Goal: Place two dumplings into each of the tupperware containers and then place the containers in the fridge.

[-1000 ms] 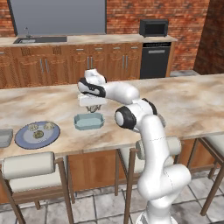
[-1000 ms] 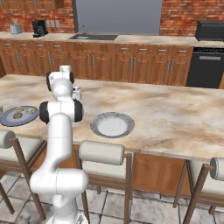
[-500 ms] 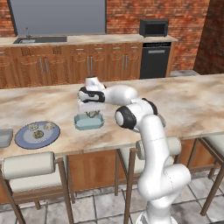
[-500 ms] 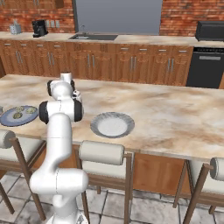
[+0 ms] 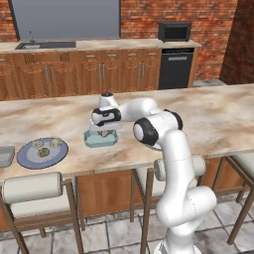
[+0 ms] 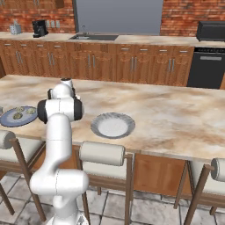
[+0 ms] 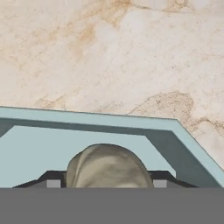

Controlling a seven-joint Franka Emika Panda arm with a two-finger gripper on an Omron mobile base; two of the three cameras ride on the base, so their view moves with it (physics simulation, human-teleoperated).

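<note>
The claw [image 7: 105, 185] is low inside the teal tub [image 5: 101, 139] on the counter [image 5: 218, 116], clenched on 1 dumpling [image 7: 107, 165] between its 2 tips. Left of the tub, 3 dumplings [image 5: 43, 149] lie on the blue plate [image 5: 26, 158]; the grey tub [image 5: 5, 156] is left of this plate

The white arm rose from the lower right of the left base view, bent at a dark elbow joint near the centre of the frame, and reached leftward with its forearm about level. The wrist turned down, so the gripper [image 5: 102, 131] pointed straight down, left of centre. In the right base view the arm stood at the left of the frame, its upper links stacked one above another. In the hand view, at the bottom centre, the jaws stood partly apart, one dark fingertip [image 7: 53, 178] on each side of a tan lump.
</note>
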